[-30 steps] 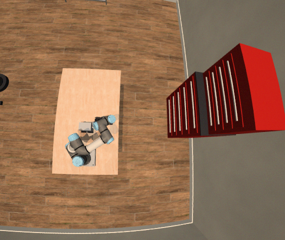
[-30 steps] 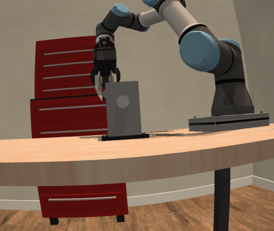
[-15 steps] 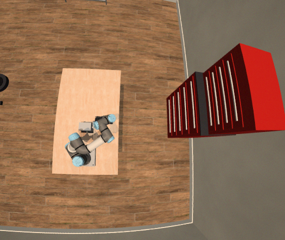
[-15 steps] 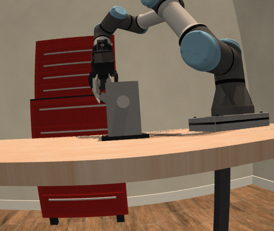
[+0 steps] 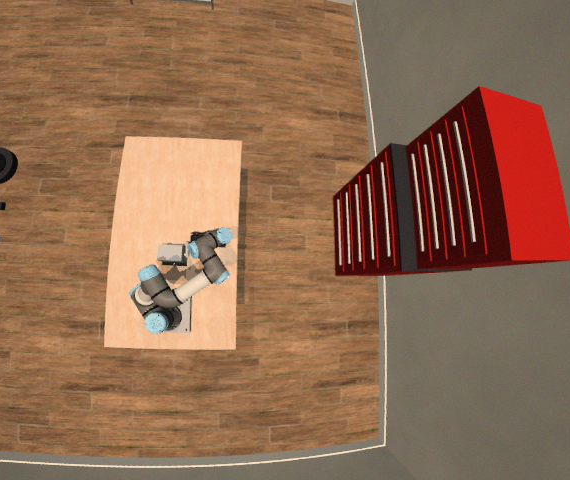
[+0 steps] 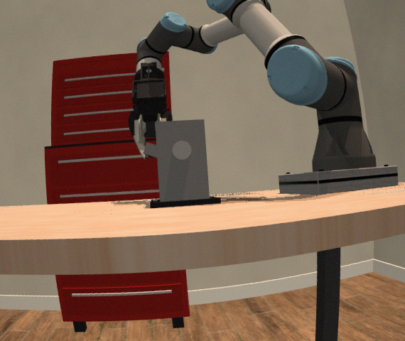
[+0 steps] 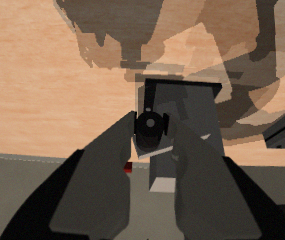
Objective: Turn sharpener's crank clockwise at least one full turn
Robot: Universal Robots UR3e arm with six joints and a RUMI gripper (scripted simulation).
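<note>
The grey box-shaped sharpener (image 6: 183, 161) stands upright on a black base on the wooden table, and it also shows from above (image 5: 171, 253). Its crank is on the far side; a grey crank arm (image 6: 150, 149) sticks out at the left edge. My gripper (image 6: 144, 141) hangs down beside the sharpener's left side. In the wrist view my two dark fingers are shut on the round black crank handle (image 7: 150, 129), with the sharpener body below it.
The arm's grey base plate (image 6: 337, 179) sits on the table to the right of the sharpener. A red tool cabinet (image 6: 109, 146) stands behind the table. The table's edge runs close behind the sharpener in the wrist view.
</note>
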